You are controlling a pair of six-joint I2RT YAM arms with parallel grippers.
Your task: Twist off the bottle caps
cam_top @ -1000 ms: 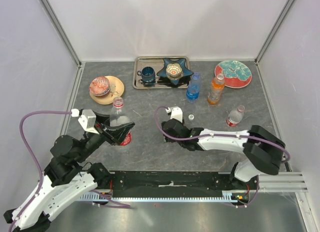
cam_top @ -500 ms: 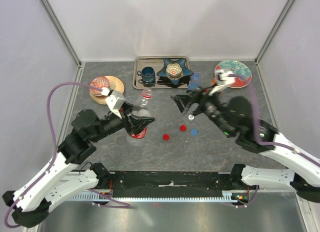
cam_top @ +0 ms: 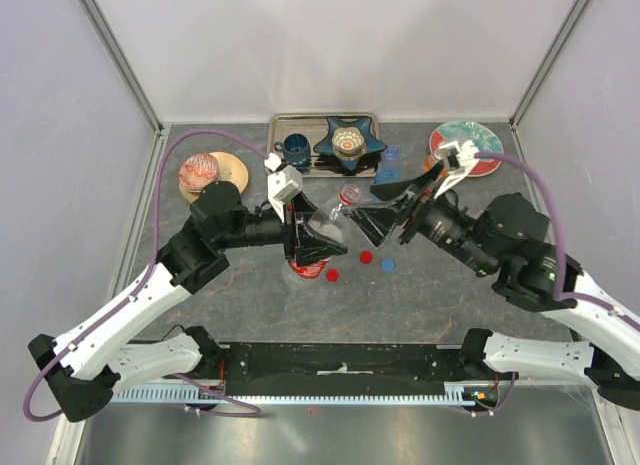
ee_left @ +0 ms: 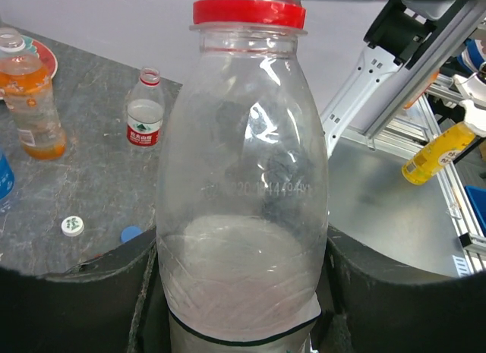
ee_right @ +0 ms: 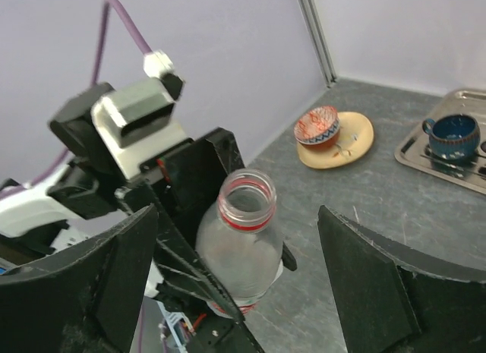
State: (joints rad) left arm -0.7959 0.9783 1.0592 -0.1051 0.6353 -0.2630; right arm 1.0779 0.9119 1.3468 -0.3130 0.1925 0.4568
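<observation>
My left gripper [cam_top: 318,241] is shut on a clear bottle [cam_top: 330,225] with a red-and-white label, held above the table and tilted toward the right arm. In the right wrist view its mouth [ee_right: 247,200] is open, with a red ring and no cap. My right gripper [cam_top: 380,211] is open, jaws wide apart on either side of the neck, not touching. Two red caps [cam_top: 366,256] [cam_top: 332,275] and a blue cap [cam_top: 387,265] lie on the table below. The left wrist view shows the held bottle [ee_left: 243,201], a white cap [ee_left: 72,225], the orange bottle [ee_left: 30,102] and a second labelled bottle [ee_left: 144,110].
A steel tray [cam_top: 283,167] at the back holds a dark blue cup [cam_top: 295,145] and a star-shaped dish [cam_top: 348,140]. A patterned plate [cam_top: 468,145] lies back right. A wooden plate [cam_top: 232,175] with a bowl [cam_top: 198,170] lies back left. The blue-tinted bottle [cam_top: 390,163] stands behind the right gripper.
My left gripper has carried the bottle right and tilted it toward the right arm. My right gripper has risen and moved toward the back, so its open jaws now flank the bottle's neck.
</observation>
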